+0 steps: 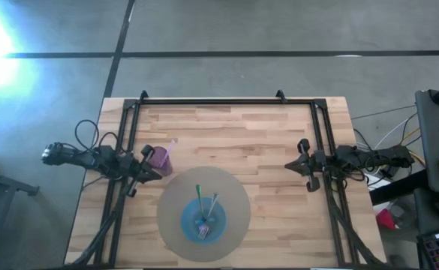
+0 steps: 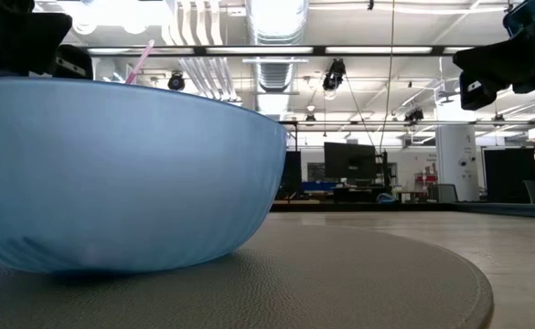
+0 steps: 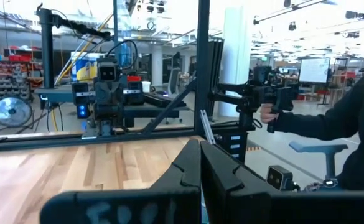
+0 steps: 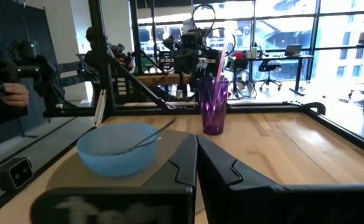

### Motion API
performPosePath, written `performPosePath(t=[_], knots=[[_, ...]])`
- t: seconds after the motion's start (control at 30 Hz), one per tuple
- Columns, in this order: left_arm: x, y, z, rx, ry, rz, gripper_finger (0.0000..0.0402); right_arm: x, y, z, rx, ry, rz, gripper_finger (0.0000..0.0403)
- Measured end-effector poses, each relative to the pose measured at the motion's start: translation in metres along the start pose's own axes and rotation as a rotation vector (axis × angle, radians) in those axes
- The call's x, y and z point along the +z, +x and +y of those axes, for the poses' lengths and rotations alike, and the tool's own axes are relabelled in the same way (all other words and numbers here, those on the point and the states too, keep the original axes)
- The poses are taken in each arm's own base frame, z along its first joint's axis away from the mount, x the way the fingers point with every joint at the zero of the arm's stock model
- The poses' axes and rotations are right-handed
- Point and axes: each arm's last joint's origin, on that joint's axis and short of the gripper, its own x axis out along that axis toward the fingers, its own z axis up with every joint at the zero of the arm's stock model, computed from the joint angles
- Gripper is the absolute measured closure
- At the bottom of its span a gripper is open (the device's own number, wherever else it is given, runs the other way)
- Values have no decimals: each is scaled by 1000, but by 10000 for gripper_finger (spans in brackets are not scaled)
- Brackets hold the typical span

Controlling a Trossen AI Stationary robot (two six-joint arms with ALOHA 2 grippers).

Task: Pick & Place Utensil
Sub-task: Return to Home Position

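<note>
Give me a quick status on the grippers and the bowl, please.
Left gripper shut, empty, close by purple cup. Right gripper shut, empty, off the placemat. Blue bowl on placemat, fork and spoon inside.

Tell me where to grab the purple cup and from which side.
Grip the purple cup around its wall at mid-height, coming in level from the side nearest the left gripper. It stands upright, and the pink straw sticking out of its mouth probably blocks a top-down grasp.
</note>
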Motion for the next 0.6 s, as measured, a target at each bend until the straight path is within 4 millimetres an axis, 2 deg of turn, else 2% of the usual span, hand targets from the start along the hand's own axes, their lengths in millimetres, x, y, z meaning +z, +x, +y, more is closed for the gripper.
performPosePath(t=[0.6], knots=[[-1, 0, 0, 4, -92, 8, 401, 0, 0, 0, -1, 7, 3, 394]])
